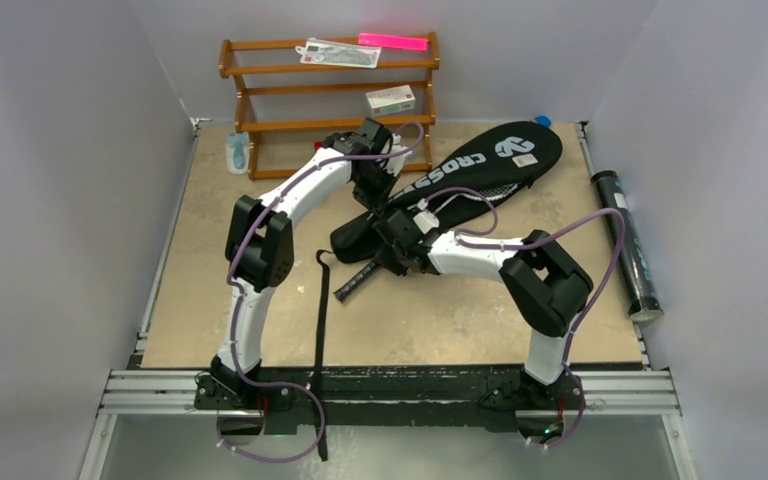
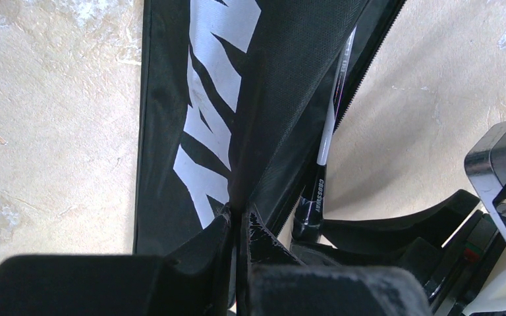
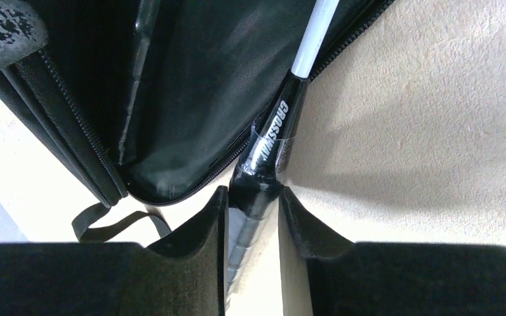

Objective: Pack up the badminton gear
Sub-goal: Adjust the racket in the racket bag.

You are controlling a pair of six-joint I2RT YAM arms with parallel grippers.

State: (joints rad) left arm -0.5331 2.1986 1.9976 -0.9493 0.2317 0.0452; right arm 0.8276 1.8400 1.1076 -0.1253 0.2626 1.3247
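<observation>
The long black CROSSWAY bag (image 1: 480,165) lies slantwise at the back of the table, its side unzipped. My left gripper (image 1: 375,190) (image 2: 242,214) is shut on the edge of the bag's upper flap (image 2: 171,99), holding it up. One racket (image 1: 355,285) lies with its head inside the bag and its black handle sticking out toward the front. My right gripper (image 1: 392,250) (image 3: 252,194) is closing on the racket (image 3: 270,131) at the cone where the handle meets the shaft, just outside the bag's mouth (image 3: 191,99). A dark tube (image 1: 628,245) lies along the right edge.
A brown wooden rack (image 1: 330,90) stands at the back with a white box (image 1: 390,98) and a pink strip (image 1: 393,41) on it. The bag's black strap (image 1: 320,310) trails to the front edge. A small blue and white object (image 1: 236,152) stands left of the rack.
</observation>
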